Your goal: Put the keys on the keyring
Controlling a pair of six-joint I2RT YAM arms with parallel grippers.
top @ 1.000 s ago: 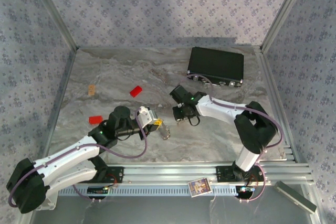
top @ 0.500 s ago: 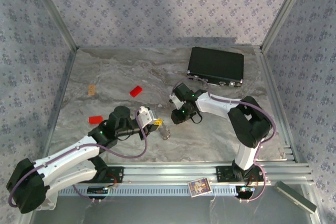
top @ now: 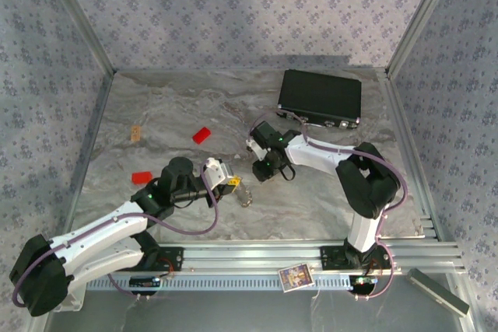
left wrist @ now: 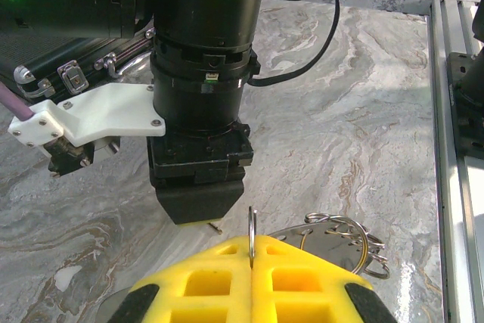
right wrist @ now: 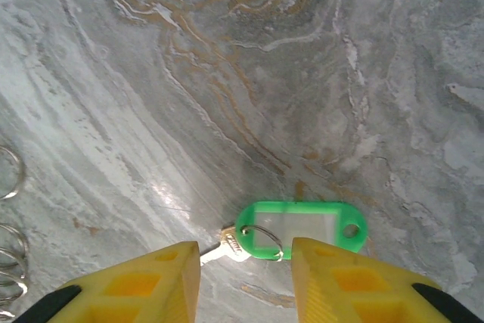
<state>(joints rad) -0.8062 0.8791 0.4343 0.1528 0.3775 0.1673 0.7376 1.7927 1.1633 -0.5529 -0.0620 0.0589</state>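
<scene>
My left gripper [left wrist: 252,251] is shut on the keyring [left wrist: 252,231], a thin silver loop that stands upright and edge-on between the yellow fingers. A bunch of further rings with a metal plate [left wrist: 344,238] lies just to its right on the table. My right gripper [right wrist: 243,262] points down at the table with its jaws open. Between them lies one of the keys [right wrist: 231,249], silvery, joined by a small ring to a green plastic tag [right wrist: 302,226]. In the top view the right gripper [top: 261,170] hovers just right of the left gripper [top: 233,184].
A black box [top: 320,98] lies at the back right. Two red blocks [top: 201,134] [top: 142,177] and a small tan piece [top: 136,132] lie to the left. Loose rings [right wrist: 9,255] lie at the left edge of the right wrist view. Metal rails [top: 257,258] line the near edge.
The right arm's wrist has swung slightly left and down over the green-tagged key, and its jaws have widened a little. The left arm has not moved.
</scene>
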